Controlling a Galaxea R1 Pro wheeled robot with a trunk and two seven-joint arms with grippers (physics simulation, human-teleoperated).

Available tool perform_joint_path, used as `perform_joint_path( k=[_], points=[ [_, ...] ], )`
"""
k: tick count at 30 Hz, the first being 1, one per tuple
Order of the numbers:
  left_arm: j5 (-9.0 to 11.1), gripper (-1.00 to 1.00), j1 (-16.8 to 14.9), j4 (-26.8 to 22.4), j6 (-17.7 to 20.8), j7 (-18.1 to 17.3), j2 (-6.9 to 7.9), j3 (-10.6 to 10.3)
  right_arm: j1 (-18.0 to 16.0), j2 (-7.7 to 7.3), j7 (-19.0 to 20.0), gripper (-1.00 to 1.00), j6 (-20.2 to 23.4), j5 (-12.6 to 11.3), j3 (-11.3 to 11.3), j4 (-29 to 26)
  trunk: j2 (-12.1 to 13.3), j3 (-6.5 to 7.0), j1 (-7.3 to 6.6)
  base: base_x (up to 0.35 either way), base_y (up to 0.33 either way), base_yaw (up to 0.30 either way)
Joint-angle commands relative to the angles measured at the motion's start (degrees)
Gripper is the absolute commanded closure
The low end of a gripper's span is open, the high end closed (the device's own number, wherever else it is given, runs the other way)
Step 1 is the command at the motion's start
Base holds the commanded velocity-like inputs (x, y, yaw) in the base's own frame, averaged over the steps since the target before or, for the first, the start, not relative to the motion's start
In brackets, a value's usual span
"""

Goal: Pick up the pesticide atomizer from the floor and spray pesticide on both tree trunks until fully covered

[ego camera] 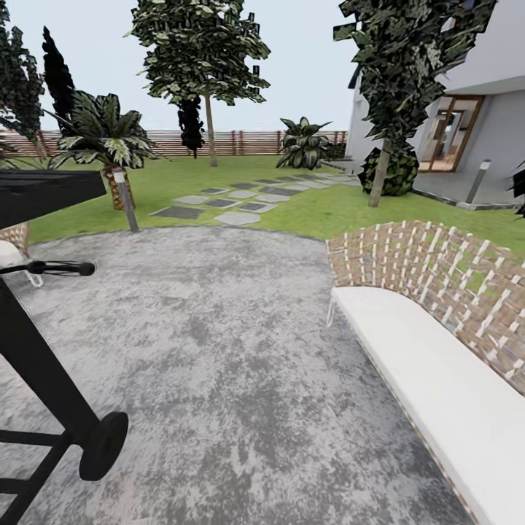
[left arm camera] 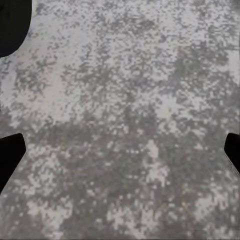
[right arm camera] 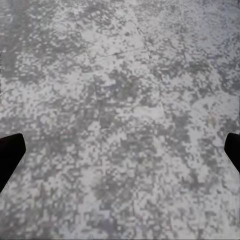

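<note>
Several trees — one fence — one bench.

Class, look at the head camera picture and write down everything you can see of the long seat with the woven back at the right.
The bench stands on the grey mottled paving at the right and runs out of the picture's lower right corner. It has a long, thick white seat cushion and a curved backrest of brown and white woven strips, through whose gaps the grass shows. A thin pale leg shows at its far end. Nothing lies on it.
</note>
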Motion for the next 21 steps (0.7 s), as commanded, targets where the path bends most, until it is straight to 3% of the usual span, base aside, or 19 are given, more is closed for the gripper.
perform_joint_path(
  k=[1, 21],
  points=[
    [0.11, -1.0, -0.05, 0.06, -0.19, 0.01, -0.01, 0.03, -0.02, 0.0, -0.03, -1.0, -0.17, 0.06, -0.02, 0.03, -0.02, -0.05, 0.02, 0.329, -0.105, 0.216],
    [0.11, -1.0, -0.05, 0.06, -0.2, 0.03, -0.01, 0.03, -0.02, 0.0, -0.03, -1.0, -0.17, 0.06, -0.05, -0.04, -0.02, -0.05, 0.02, 0.338, -0.011, 0.023]
  ],
)
